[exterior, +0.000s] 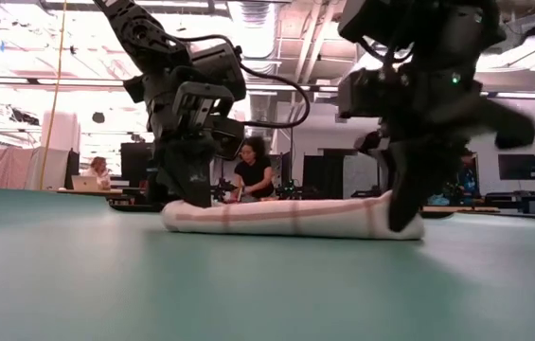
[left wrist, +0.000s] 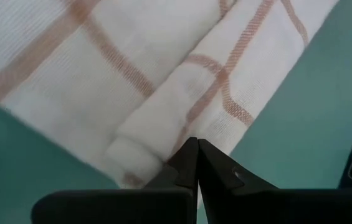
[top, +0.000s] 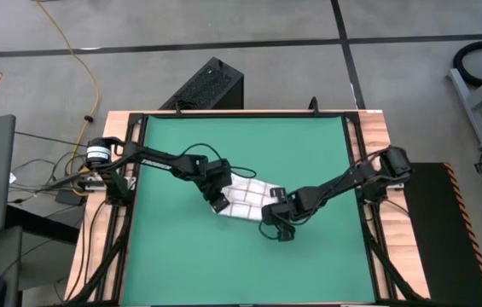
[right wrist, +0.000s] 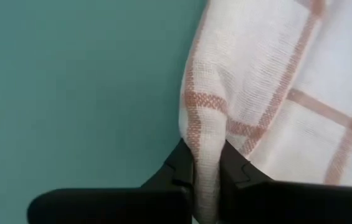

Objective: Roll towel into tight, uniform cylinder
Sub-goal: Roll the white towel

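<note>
Rolling the towel [top: 245,200]
Right pincer [right wrist: 205,167] pinches its edge, left pincer [left wrist: 197,155] pressed together; roll evenly, keeping tension.

towel's [top: 245,201] ends hidden under both arms

light: bright, even overhead | low view: ceiling glare | wrist views: soft

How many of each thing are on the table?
Towel: 1
Green mat: 1
Grippers, left gripper and right gripper, both at the towel: 2
Total: 4
</note>
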Tool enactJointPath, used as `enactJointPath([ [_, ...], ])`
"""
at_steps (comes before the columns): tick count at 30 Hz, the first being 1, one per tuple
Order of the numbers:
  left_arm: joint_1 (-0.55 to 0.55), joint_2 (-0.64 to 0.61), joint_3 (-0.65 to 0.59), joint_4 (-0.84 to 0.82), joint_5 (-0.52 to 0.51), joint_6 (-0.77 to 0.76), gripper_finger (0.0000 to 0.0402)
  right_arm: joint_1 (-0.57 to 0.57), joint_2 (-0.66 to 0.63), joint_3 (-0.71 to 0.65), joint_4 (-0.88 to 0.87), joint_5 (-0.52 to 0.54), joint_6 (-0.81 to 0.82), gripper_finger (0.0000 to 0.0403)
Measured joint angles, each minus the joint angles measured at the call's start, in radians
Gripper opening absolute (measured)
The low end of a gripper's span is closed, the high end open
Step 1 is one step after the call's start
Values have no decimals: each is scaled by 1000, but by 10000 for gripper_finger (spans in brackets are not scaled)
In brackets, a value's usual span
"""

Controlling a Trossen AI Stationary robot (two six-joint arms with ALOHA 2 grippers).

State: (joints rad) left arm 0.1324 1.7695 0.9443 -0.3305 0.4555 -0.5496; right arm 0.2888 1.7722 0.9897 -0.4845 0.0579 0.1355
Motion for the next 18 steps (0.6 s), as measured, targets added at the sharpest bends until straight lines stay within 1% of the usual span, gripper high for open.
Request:
enactJointPath([
  [4,-9,0,0,1,19,-28,0,-49,-46,-2,-7,-174,8,36],
  [8,-31,0,1,17,20,-40,0,-103,-69,-5,-36,-303,23,36],
  [11,-56,-6,0,64,9,-69,0,-140,-61,-5,-48,-402,17,36],
  [13,-70,-34,-1,87,4,-75,0,-149,-61,-9,-48,-426,0,36],
  [16,-75,-98,-2,66,3,-45,0,-155,-61,-11,-62,-451,-30,36],
  [17,-75,-124,-2,57,-10,-25,0,-155,-63,-11,-68,-456,-38,36],
  [18,-74,-153,-2,42,-45,9,0,-155,-63,-11,-80,-464,-52,36],
])
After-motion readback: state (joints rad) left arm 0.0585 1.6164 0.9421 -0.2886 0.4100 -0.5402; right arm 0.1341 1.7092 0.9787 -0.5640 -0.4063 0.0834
